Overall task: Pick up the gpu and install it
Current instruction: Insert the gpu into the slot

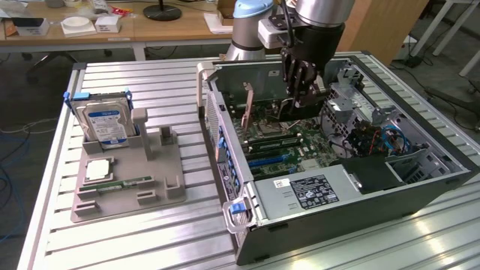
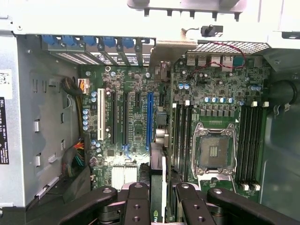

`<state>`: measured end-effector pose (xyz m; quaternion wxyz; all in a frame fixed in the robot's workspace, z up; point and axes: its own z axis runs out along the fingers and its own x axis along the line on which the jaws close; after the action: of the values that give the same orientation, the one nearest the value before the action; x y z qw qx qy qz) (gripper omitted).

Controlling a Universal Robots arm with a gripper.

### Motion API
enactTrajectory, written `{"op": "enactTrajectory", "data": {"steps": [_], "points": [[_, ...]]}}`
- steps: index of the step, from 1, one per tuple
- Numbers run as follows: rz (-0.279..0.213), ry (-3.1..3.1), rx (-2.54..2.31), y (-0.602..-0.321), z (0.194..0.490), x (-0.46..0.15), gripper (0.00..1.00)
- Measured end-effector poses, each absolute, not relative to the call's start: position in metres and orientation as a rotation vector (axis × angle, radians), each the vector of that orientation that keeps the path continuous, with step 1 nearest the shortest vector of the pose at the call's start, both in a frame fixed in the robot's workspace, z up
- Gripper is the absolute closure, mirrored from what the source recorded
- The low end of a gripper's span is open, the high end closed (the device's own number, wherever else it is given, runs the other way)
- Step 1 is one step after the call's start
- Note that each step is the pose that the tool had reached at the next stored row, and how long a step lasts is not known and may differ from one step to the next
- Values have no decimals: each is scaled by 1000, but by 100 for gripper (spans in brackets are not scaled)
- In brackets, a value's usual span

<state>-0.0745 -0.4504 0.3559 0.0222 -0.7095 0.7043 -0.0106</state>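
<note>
The gpu (image 2: 157, 164) is a thin dark card seen edge-on in the wrist view, with a green logo near the fingers. My gripper (image 2: 161, 202) is shut on it, one black finger (image 2: 138, 201) on each side. The card hangs upright over the motherboard (image 2: 215, 89), just beside the long blue slot (image 2: 149, 117), and I cannot tell whether it touches the board. In the exterior view my gripper (image 1: 302, 95) reaches down into the open computer case (image 1: 330, 219), holding the dark gpu (image 1: 300, 111) above the board.
The case walls and the rear row of blue slot clips (image 2: 98, 42) hem the card in. The CPU socket (image 2: 214, 151) and memory slots flank it. Outside the case, a grey fixture (image 1: 161, 185) holds a hard drive (image 1: 105, 124) and a green memory stick (image 1: 123, 184).
</note>
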Motion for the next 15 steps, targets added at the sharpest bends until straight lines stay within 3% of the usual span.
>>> {"op": "enactTrajectory", "data": {"steps": [15], "points": [[-27, 2179, -2195, -450, 355, -75, 74]]}}
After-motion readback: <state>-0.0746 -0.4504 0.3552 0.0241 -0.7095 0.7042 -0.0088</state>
